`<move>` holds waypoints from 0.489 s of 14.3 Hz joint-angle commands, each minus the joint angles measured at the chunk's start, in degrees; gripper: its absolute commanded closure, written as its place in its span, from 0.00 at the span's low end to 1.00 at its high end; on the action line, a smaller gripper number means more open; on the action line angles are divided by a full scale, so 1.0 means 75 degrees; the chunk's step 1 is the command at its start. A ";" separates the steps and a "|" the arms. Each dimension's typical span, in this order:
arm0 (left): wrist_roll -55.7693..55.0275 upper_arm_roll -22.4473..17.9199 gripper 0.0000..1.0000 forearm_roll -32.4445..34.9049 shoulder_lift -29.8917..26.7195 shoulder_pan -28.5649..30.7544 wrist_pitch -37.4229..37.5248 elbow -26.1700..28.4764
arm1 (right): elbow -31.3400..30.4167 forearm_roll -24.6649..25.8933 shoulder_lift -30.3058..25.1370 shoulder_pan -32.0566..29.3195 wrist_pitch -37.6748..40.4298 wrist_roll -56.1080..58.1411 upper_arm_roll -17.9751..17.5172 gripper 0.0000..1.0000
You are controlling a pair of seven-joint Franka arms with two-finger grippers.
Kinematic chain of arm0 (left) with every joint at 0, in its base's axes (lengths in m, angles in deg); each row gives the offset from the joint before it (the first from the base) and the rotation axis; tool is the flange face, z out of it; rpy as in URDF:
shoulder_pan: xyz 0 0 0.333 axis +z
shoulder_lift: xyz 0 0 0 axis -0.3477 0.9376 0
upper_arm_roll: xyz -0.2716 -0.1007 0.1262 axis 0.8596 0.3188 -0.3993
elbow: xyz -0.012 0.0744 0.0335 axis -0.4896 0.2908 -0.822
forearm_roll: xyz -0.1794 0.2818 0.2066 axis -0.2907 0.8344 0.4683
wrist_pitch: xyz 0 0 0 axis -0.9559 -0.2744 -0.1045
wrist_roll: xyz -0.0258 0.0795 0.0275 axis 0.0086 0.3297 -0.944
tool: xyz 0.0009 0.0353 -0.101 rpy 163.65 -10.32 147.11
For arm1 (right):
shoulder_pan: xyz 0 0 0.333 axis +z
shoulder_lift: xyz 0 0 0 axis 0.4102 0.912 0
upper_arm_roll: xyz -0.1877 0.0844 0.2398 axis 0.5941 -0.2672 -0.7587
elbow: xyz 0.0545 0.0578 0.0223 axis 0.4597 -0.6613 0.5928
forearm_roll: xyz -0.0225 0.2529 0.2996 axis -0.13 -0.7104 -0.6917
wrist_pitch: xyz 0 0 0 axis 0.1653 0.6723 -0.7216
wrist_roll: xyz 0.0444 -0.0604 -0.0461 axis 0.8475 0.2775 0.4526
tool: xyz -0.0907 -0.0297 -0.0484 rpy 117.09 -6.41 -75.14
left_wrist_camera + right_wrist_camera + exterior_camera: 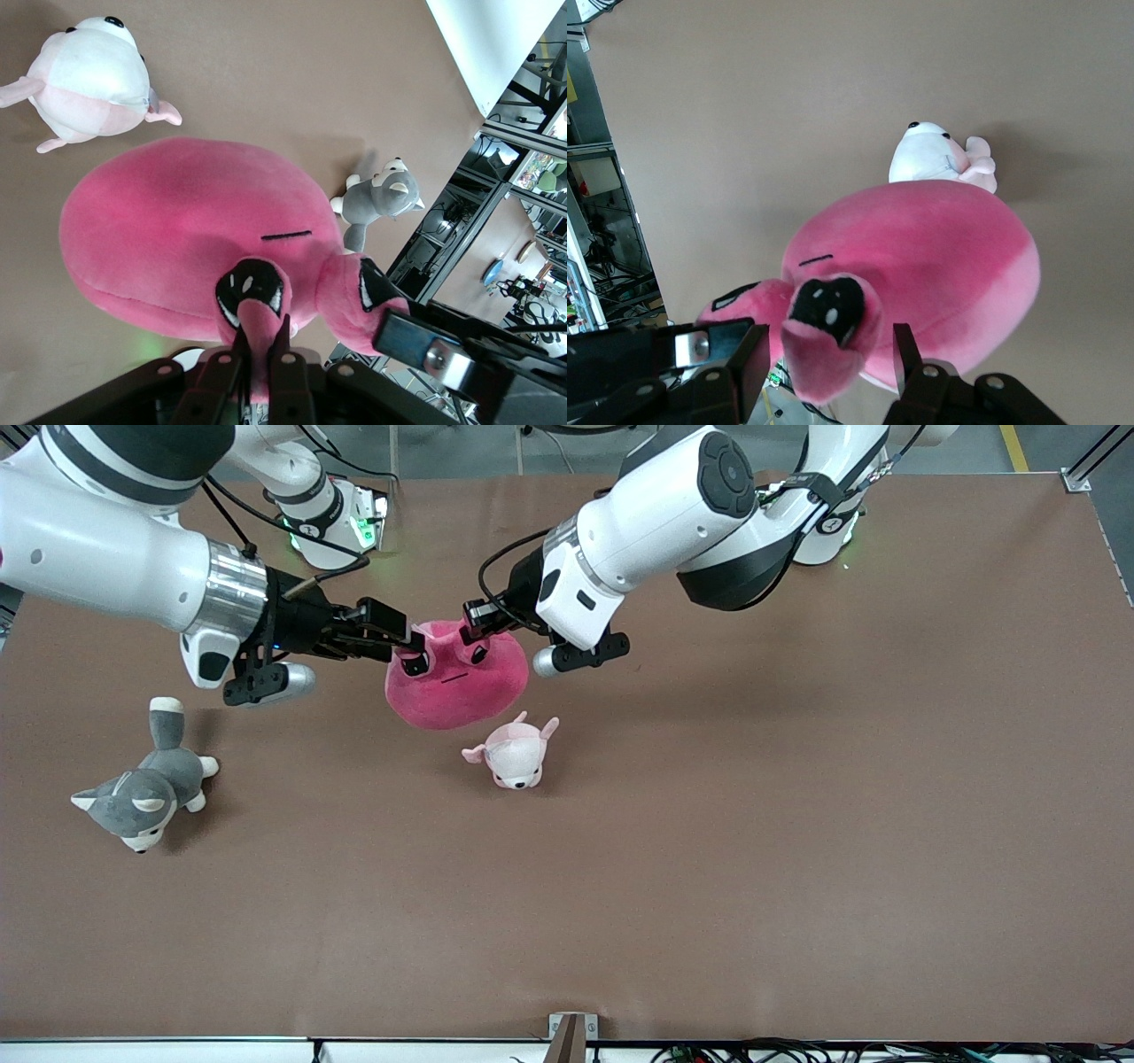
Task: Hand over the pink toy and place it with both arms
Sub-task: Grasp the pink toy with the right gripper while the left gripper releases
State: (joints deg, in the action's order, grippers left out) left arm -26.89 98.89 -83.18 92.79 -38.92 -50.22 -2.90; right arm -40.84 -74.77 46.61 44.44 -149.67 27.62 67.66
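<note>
The hot-pink toy [461, 686] hangs over the middle of the table between both grippers. My left gripper [474, 633] is shut on a pink flap by one black eye; in the left wrist view [261, 341] the fingers pinch that flap of the toy [195, 230]. My right gripper [407, 642] is at the toy's other eye. In the right wrist view [828, 363] its fingers [749, 363] stand open on both sides of the flap by that eye of the toy [921, 257], apart from it.
A small pale pink-and-white plush [514, 755] lies on the brown table [709, 850] just nearer to the front camera than the toy; it also shows in both wrist views [89, 84] [939, 158]. A grey-and-white plush dog [146, 784] lies toward the right arm's end.
</note>
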 commanded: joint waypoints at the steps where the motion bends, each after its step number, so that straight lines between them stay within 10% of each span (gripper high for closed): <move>1: -0.0075 0.0021 1.00 -0.0100 0.0041 -0.0055 -0.0019 -0.0176 | 0.0107 0.0108 0.0119 0.0210 -0.0091 -0.0107 0.0065 0.36; 3: -0.0017 0.0032 1.00 -0.0088 0.0041 -0.0067 -0.0042 -0.0199 | 0.0095 0.0155 0.0130 0.0210 -0.0080 -0.0084 0.0065 0.40; 7: -0.0028 0.0021 1.00 -0.0100 0.0052 -0.0125 -0.0277 -0.0223 | 0.0060 0.0144 0.0130 0.0187 0.0002 -0.0013 0.0065 0.92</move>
State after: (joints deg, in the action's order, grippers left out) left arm -26.88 98.92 -83.18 92.80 -39.16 -51.31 -3.24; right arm -40.84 -74.22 47.36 45.43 -150.04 27.67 67.88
